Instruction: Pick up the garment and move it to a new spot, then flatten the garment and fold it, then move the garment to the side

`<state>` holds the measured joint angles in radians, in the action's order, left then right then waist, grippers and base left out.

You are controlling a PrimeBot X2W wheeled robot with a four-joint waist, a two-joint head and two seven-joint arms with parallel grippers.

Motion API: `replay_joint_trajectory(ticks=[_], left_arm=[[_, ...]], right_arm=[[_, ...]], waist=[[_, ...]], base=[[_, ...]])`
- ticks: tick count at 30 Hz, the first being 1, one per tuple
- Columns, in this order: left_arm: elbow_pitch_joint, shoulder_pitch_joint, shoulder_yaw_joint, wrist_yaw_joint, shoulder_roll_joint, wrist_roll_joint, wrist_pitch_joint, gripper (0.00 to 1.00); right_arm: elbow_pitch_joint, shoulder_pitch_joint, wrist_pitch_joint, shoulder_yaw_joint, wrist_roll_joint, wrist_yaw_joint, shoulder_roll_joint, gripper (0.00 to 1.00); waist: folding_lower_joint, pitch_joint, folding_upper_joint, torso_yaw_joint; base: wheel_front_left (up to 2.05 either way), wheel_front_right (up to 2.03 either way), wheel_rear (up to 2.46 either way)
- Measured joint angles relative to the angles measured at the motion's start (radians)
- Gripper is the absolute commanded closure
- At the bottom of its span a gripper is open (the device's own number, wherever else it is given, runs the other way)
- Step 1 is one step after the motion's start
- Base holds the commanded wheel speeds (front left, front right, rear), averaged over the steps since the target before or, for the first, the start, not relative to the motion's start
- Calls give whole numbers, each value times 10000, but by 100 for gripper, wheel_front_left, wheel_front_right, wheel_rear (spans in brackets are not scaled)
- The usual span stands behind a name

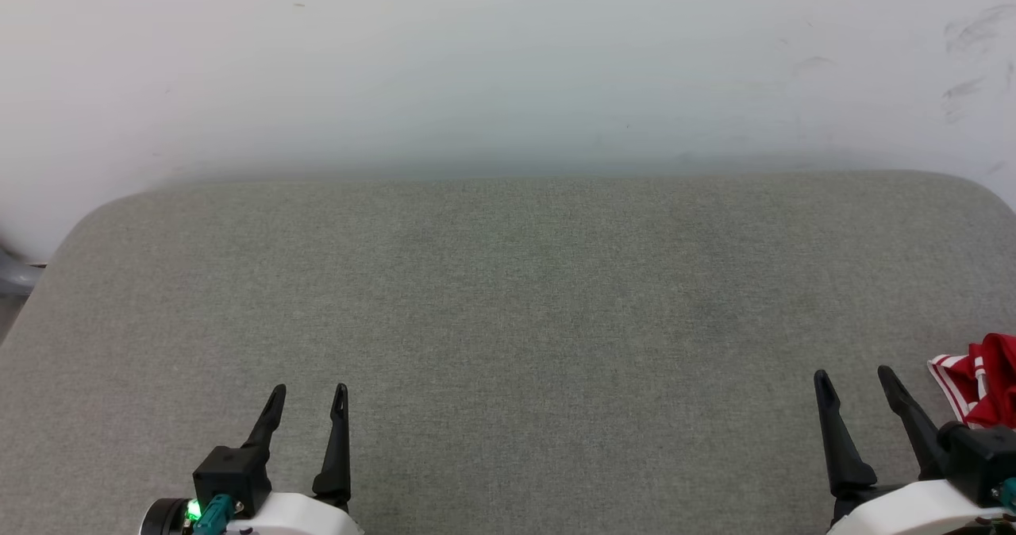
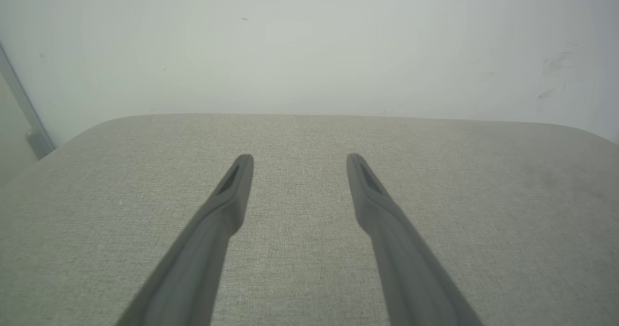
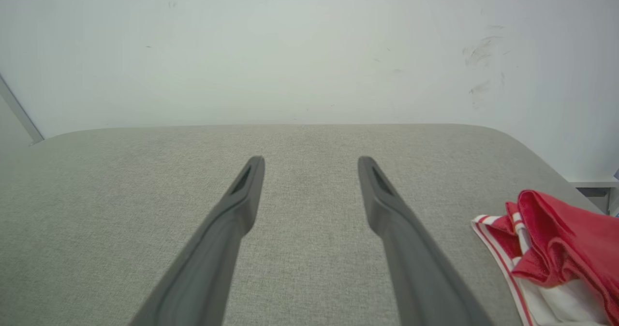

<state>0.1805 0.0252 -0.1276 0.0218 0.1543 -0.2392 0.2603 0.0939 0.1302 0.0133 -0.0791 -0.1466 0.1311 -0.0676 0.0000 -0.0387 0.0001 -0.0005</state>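
I am seeing left gripper [image 1: 309, 392] and right gripper [image 1: 853, 375] hovering at the front edge of the cushion [image 1: 508, 305], jaws spread, empty. Garment [image 1: 984, 368] is lying crumpled at the right edge. I am risking a one-layer pinch, or nudging it off.

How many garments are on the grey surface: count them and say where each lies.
1. The garment lies bunched at the right edge of the grey surface, just right of the right end effector. It runs out of frame, so more may be hidden.
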Motion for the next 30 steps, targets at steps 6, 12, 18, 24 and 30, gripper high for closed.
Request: replay_joint_trajectory(ticks=[6,12,18,24,30], left_arm=[[69,0,-29,-12,-4,38,0,0],[105,-34,-31,-38,-4,61,0,0],[151,-55,-10,-33,-8,63,2,0],[213,-48,-12,-38,-35,52,8,100],[686,267,10,-48,-151,-213,-161,100]], right_arm=[[4,3,12,-42,-2,-2,48,0],[-100,-27,46,-31,-2,0,58,0],[-209,-69,128,-15,29,-2,48,0],[-313,-61,167,-35,42,0,17,100],[-867,36,109,-21,-217,0,67,100]], waist=[[1,22,0,0],[0,63,0,30],[1,85,0,54],[1,100,0,79],[2,106,0,80]], base=[[0,0,0],[0,0,0],[0,0,0],[0,0,0],[0,0,0]])
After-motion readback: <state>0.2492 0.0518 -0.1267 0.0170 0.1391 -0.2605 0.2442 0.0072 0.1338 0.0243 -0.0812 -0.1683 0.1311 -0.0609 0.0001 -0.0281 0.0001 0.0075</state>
